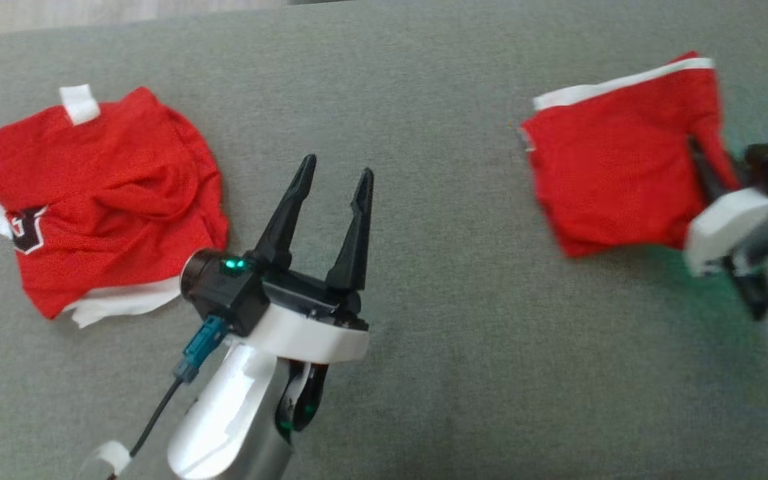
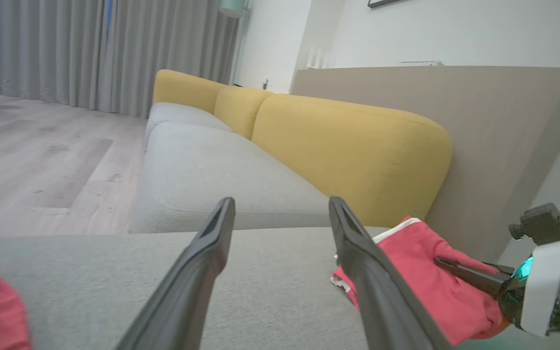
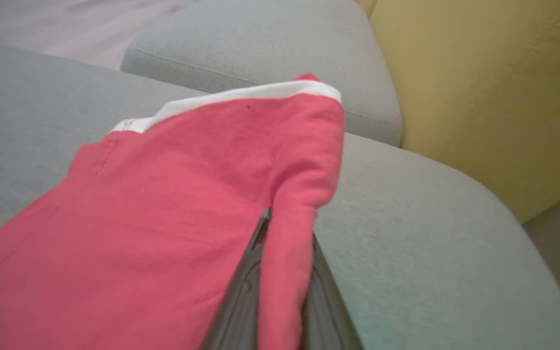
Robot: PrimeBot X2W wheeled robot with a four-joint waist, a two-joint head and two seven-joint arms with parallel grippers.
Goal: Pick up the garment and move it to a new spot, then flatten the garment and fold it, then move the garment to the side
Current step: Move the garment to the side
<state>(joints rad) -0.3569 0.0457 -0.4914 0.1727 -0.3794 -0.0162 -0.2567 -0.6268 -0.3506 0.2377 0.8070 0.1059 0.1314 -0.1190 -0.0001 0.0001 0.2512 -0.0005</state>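
– Right claw [image 3: 287, 233], what is it doing?

– It is clamping shut on a raised fold of the folded red mesh garment with a white band [image 1: 604, 180]. From its own wrist, a strip of red cloth is running down between the two dark fingers and leaving the left one's tip in view.

– Where is that garment sitting?

– In the head view it is lying at about two o'clock on the grey fabric sofa cushion [image 1: 437, 280], with its white-banded edge pointing toward twelve. The pinched side, toward three o'clock, is lifting off the cushion. The arm there is showing blurred, and the frame edge is cutting off its forearm.

– And the left claw [image 1: 338, 167]?

– It is hanging wide open just left of centre, fingers aiming at twelve, gripping nothing and hovering over bare cushion.

– Anything else lying about?

– A crumpled red mesh jersey [image 1: 97, 200] is lying at nine o'clock, well apart from the folded one. A white tab [image 1: 79, 104] is sticking out at its twelve o'clock edge and white lining is peeking out at six. A black-and-white logo [image 1: 27, 230] is showing only in part at its eight o'clock, so I am not making out what it says. In the left wrist view, mustard-yellow back cushions [image 2: 348, 150] are standing behind the seat.
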